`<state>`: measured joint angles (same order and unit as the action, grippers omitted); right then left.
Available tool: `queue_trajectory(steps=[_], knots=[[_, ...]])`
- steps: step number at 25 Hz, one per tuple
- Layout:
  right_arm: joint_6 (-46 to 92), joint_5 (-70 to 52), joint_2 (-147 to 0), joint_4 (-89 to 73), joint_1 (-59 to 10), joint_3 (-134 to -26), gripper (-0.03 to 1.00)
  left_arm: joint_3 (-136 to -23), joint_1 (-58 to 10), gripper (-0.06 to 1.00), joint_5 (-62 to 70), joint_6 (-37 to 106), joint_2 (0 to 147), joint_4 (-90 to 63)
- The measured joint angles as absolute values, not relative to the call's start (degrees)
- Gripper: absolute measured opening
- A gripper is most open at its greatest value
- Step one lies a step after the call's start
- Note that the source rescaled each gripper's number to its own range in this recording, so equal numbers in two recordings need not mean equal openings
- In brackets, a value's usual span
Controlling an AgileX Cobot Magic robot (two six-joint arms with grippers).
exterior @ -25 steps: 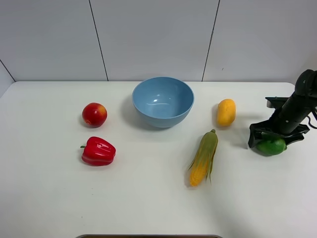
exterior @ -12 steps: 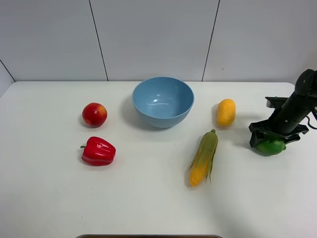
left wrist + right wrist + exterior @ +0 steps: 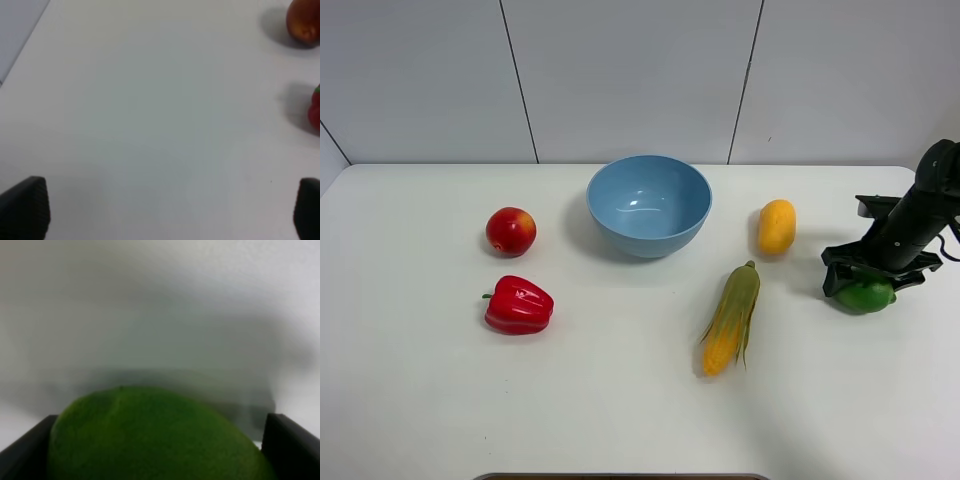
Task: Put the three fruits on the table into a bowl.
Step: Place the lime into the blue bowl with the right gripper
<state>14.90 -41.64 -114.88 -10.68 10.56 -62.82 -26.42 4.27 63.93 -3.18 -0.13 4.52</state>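
The green lime (image 3: 865, 295) lies on the white table (image 3: 620, 400) at the far right. My right gripper (image 3: 873, 280) is down over it, a finger against each side; in the right wrist view the lime (image 3: 155, 440) fills the gap between the fingers (image 3: 292, 447). The yellow-orange mango (image 3: 776, 226) lies right of the light-blue bowl (image 3: 650, 235). The red apple (image 3: 510, 231) sits left of the bowl. My left gripper (image 3: 160, 210) is open and empty over bare table, with the apple (image 3: 303, 20) ahead of it; it is out of the high view.
A red bell pepper (image 3: 519, 305) lies in front of the apple and shows at the left wrist view's edge (image 3: 315, 110). A corn cob (image 3: 731, 318) lies in front of the mango, between bowl and lime. The right arm stands near the table's right edge.
The right gripper's fingers have drawn in around the lime. The lime has stayed on the table, and nothing else moved.
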Motion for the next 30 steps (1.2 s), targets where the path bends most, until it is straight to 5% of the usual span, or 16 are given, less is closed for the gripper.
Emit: queue_trajectory(steps=[25,30], knots=[[14.6,-44.9,-99.0,-14.5,10.3,-62.8,0.4,-26.4,4.3,1.0,63.9,-3.2,-0.1,4.5],[14.8,-46.3,-95.0,-15.3,5.8,-63.9,0.4,-26.4,4.3,1.0,63.9,-3.2,-0.1,4.5]])
